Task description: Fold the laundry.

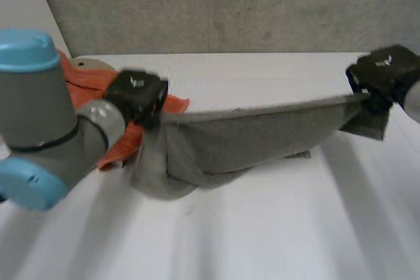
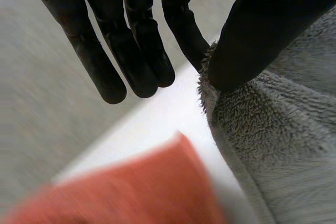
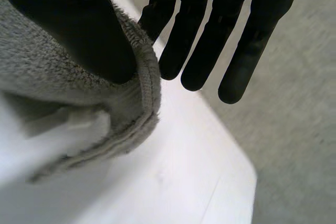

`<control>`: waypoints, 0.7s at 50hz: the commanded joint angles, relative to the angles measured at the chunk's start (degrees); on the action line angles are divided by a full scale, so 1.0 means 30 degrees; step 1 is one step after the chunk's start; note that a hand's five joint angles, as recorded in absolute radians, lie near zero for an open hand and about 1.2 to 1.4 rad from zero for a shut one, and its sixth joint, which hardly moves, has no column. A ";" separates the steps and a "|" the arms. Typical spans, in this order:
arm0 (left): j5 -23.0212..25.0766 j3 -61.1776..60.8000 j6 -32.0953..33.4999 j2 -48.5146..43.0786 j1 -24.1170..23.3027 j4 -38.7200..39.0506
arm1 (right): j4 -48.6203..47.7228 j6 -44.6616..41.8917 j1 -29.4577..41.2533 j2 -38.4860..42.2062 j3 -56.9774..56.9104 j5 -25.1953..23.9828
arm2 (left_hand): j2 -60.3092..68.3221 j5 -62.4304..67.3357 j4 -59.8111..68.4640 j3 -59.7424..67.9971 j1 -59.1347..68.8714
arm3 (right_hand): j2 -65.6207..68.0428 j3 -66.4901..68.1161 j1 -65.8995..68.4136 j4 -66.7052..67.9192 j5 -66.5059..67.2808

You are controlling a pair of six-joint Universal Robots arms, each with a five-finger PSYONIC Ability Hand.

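A grey towel hangs stretched between my two hands above the white table, its middle sagging down to the tabletop. My left hand pinches the towel's left corner; in the left wrist view the thumb presses the grey towel against a finger. My right hand pinches the right corner; in the right wrist view its thumb clamps the towel's hemmed edge against a finger, the other fingers straight.
An orange cloth lies on the table behind and under my left hand, also in the left wrist view as the orange cloth. A grey wall stands behind the table's far edge. The table's edge runs beyond my right hand.
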 commanded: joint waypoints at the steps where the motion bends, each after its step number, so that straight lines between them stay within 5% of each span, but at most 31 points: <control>1: -0.1049 0.5661 0.0350 -0.1183 0.0157 0.5503 | -0.7331 0.2671 0.0876 0.2450 -0.4811 0.2140 | 0.3785 0.4984 0.3730 0.3892 0.4406 | 0.4184 0.3993 0.5020 0.3859 0.4403; 8: -0.1780 0.9238 0.0645 0.0044 -0.0135 0.7794 | -1.4482 0.5570 0.0262 0.3037 -0.8269 0.3608 | 0.3785 0.4984 0.3730 0.3892 0.4406 | 0.4184 0.3993 0.5020 0.3859 0.4403; 14: -0.1869 0.8015 0.0703 0.1656 -0.0488 0.7560 | -1.4256 0.6512 0.0231 0.2715 -0.8509 0.2497 | 0.3785 0.4984 0.3730 0.3892 0.4406 | 0.4184 0.3993 0.5020 0.3859 0.4403; 24: -0.2982 -0.0828 0.0820 0.4090 -0.0868 0.7618 | -1.2879 0.6542 -0.0002 0.0636 -0.1924 0.0856 | 0.3785 0.4984 0.3730 0.3892 0.4406 | 0.4184 0.3993 0.5020 0.3859 0.4403; 35: -0.3921 -0.8860 0.1084 0.1809 -0.1396 0.8263 | -1.2614 0.3439 -0.1174 0.0662 0.7776 -0.1781 | 0.3785 0.4984 0.3730 0.3892 0.4406 | 0.4184 0.3993 0.5020 0.3859 0.4403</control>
